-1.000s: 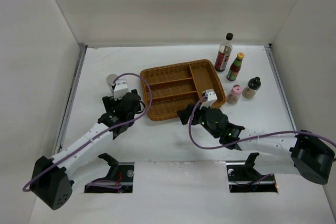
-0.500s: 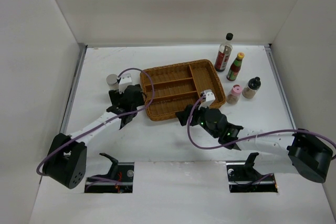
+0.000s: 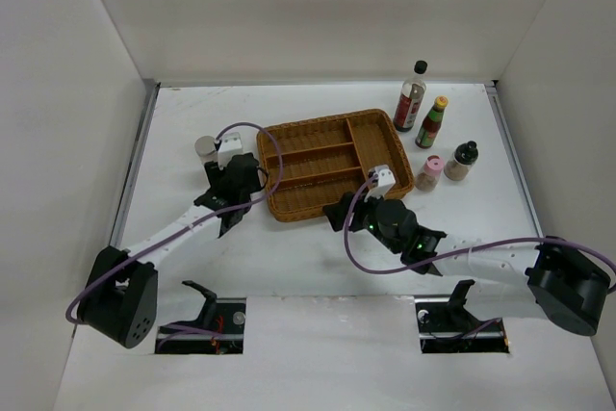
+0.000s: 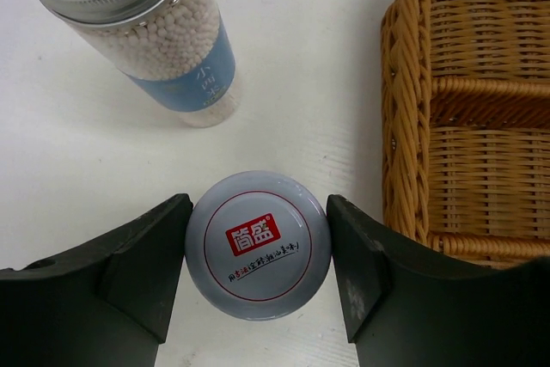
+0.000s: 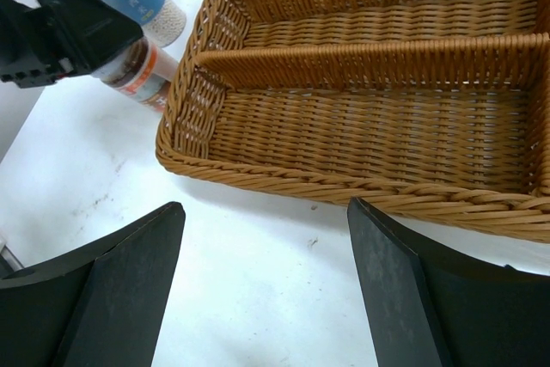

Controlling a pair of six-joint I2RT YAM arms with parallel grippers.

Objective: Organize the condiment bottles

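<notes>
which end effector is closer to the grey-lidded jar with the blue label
Left. The left end effector sits just short of the grey-lidded jar, gripping a white-capped shaker. The right end effector is farther off, at the wicker tray's near edge.

- I work in what looks like a robotics lab test cell: a plain white table [image 3: 289, 257] boxed in by bare white walls [image 3: 318, 16] on the left, far and right.
- My two arms [image 3: 114, 295] are bolted at its near edge.
- Purple cables [image 3: 481, 245] run loose along them.
- Wiring shows in cut-outs [image 3: 202, 320] beside their bases.
</notes>
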